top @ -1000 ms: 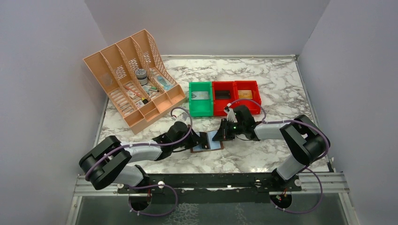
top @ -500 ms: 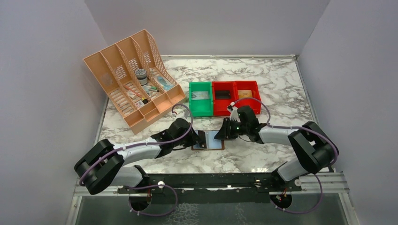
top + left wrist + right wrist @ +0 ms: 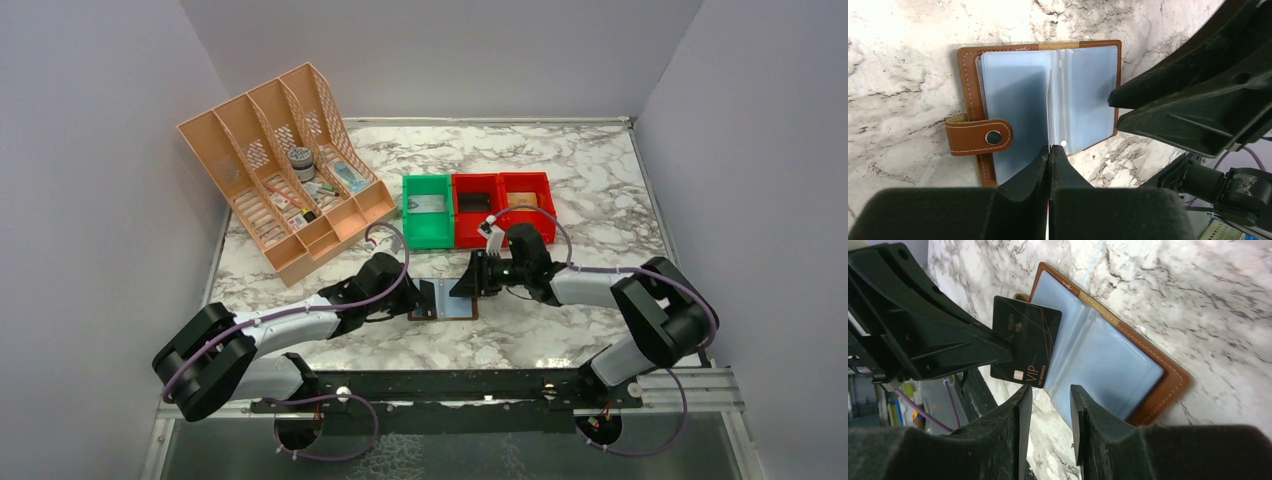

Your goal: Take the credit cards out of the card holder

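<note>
The brown leather card holder (image 3: 447, 303) lies open on the marble table, its pale blue sleeves (image 3: 1013, 95) facing up and its snap tab (image 3: 979, 136) at one side. My left gripper (image 3: 1049, 148) is shut on a black credit card (image 3: 1025, 342) marked VIP, which stands on edge over the holder's fold. That card shows only as a thin pale line (image 3: 1049, 107) in the left wrist view. My right gripper (image 3: 1050, 390) is open at the holder's right edge (image 3: 1153, 390), with nothing between its fingers. Any other credit cards are hidden.
Just behind the card holder stand a green bin (image 3: 428, 210) and two red bins (image 3: 477, 208) (image 3: 527, 205). An orange file rack (image 3: 285, 170) with small items stands at the back left. Grey walls close in three sides.
My right gripper has opened and moved slightly left. The card holder, askew a second ago, now lies square. The left gripper has stayed shut.
</note>
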You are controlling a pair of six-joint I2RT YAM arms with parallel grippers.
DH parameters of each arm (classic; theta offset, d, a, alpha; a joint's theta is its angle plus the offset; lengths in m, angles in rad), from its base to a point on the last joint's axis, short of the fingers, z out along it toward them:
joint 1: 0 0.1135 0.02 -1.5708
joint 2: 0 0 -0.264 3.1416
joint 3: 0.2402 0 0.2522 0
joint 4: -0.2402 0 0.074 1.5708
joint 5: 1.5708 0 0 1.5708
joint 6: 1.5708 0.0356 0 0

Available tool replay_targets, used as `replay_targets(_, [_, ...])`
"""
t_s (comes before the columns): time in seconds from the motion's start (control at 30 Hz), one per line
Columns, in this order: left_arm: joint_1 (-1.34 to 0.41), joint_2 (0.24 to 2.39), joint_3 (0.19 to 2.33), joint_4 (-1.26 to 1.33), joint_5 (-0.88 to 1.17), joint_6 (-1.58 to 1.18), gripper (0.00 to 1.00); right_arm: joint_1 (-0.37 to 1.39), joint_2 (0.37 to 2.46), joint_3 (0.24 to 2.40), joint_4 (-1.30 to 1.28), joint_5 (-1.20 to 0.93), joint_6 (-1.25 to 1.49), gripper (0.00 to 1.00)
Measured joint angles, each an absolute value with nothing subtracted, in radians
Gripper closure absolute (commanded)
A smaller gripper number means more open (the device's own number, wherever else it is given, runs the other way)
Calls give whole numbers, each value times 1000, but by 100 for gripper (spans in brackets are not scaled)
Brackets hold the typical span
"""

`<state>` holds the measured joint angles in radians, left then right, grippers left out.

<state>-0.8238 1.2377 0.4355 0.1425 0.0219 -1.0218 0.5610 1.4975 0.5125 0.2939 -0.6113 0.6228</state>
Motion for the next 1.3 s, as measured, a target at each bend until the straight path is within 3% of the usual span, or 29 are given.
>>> replay_targets(0.23, [-824, 1236, 440, 131, 22, -1010, 100, 561, 1650, 582, 284, -676, 619, 65])
replay_targets(0.43, [-824, 1200, 447, 118, 22, -987, 100, 561, 1626, 570, 282, -659, 624, 63])
replay_targets(0.5, [-824, 1185, 447, 118, 22, -978, 100, 561, 1586, 550, 283, -638, 626, 61])
replay_targets(0.63, [-824, 1157, 447, 125, 22, -955, 100, 561, 1468, 506, 286, -575, 637, 46])
replay_targets(0.8, [-822, 1125, 447, 151, 26, -927, 100, 552, 1324, 462, 300, -493, 653, 39])
replay_targets(1.3, [-791, 942, 346, 286, 53, -884, 100, 533, 937, 265, 445, -323, 656, 36])
